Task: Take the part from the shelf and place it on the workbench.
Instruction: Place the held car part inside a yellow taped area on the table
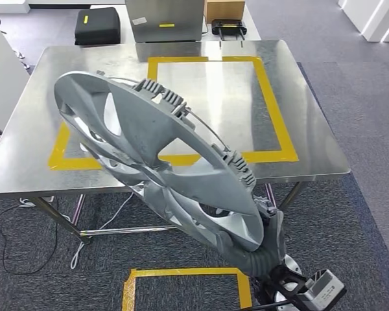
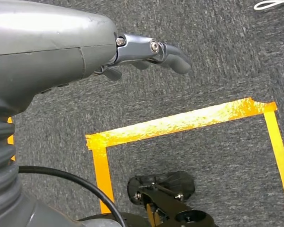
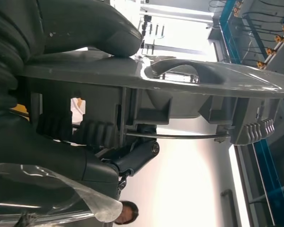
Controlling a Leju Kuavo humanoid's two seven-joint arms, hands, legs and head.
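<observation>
The part is a large grey wheel cover (image 1: 153, 152) with spokes and ribbed clips along its rim. My right hand (image 1: 268, 236) grips its near rim at the lower right and holds it tilted in the air over the front edge of the steel workbench (image 1: 310, 139). In the right wrist view the cover's rim (image 3: 176, 78) lies clamped between my thumb above it and my darker fingers (image 3: 137, 156) below it. My left hand (image 2: 147, 52) hangs over the carpet with its fingers stretched out and nothing in it.
A yellow tape rectangle (image 1: 275, 113) marks the workbench top. Another taped square (image 1: 133, 282) lies on the carpet at my feet. A black case (image 1: 97, 26) and an open laptop (image 1: 165, 19) stand behind the bench. A person's head (image 3: 126, 213) is in the right wrist view.
</observation>
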